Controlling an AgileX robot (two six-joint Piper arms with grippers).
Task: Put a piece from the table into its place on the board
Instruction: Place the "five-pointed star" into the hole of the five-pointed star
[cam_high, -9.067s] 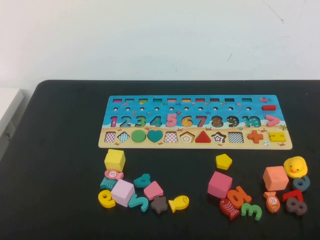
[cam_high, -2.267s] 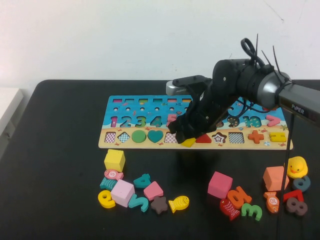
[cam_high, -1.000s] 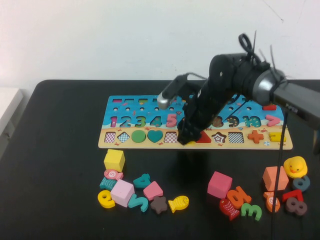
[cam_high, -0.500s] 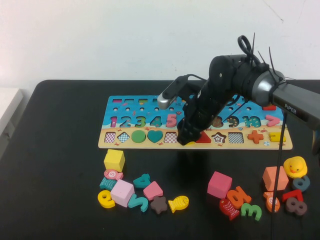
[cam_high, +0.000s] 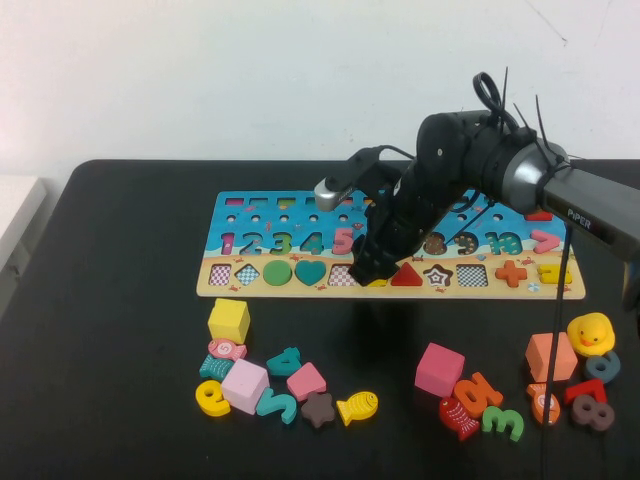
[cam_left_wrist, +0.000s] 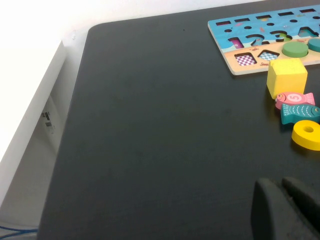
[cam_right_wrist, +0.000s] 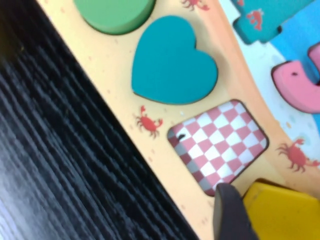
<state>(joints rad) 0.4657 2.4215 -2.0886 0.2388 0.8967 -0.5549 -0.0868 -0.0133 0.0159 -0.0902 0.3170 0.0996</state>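
My right gripper (cam_high: 368, 272) is down on the shape row of the board (cam_high: 215, 285), between the checkered square hollow and the red triangle. In the right wrist view it is shut on the yellow piece (cam_right_wrist: 285, 212), with one dark finger (cam_right_wrist: 227, 210) pressed against the piece's edge and the piece low over the sandy strip (cam_right_wrist: 120, 85). The place is hidden under the gripper and the piece. My left gripper (cam_left_wrist: 285, 210) hovers over the bare black table (cam_left_wrist: 150, 140) at the near left, fingers together and holding nothing.
Loose pieces lie in front of the board: a yellow cube (cam_high: 229, 320), a lilac cube (cam_high: 245, 385), a yellow fish (cam_high: 357, 405), a pink cube (cam_high: 440, 369), a salmon cube (cam_high: 551, 356), a yellow duck (cam_high: 590, 333) and several numbers. A teal heart (cam_right_wrist: 172, 60) sits seated beside the checkered hollow (cam_right_wrist: 217, 145).
The right gripper has come a long way across and down to the shape row. It now has the yellow piece in its grip. The left arm has not moved.
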